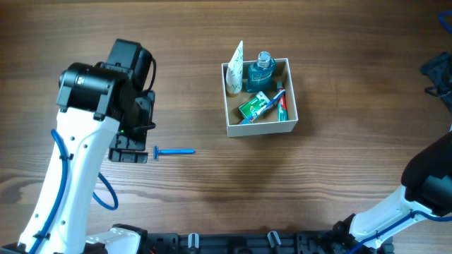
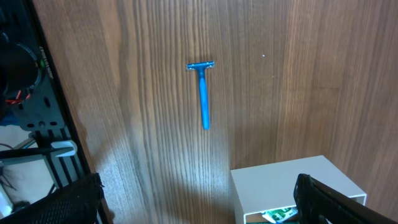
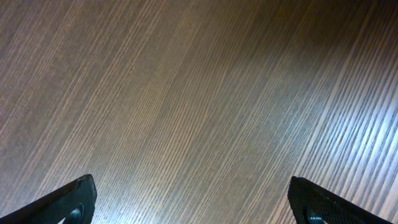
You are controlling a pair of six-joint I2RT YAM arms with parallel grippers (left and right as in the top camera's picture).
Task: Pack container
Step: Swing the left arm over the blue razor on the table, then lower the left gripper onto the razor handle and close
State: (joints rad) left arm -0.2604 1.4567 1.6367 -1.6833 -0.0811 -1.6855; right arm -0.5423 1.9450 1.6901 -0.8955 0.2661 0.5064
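Wood-grain tabletop (image 1: 212, 204) fills every view. The left gripper (image 2: 198, 186) hangs with its jaws wide apart and empty, toward the table's left edge. Near it lies a blue razor (image 1: 174, 152), handle parallel to the near edge, head toward that gripper. The right gripper (image 3: 193, 193) is also spread, over wood. The container (image 1: 260, 129) sits toward the far edge, mouth up. It is square, with no long axis, and slightly skewed. It holds a white tube (image 1: 236, 67), a blue bottle (image 1: 261, 70) and a green packet (image 1: 253, 106).
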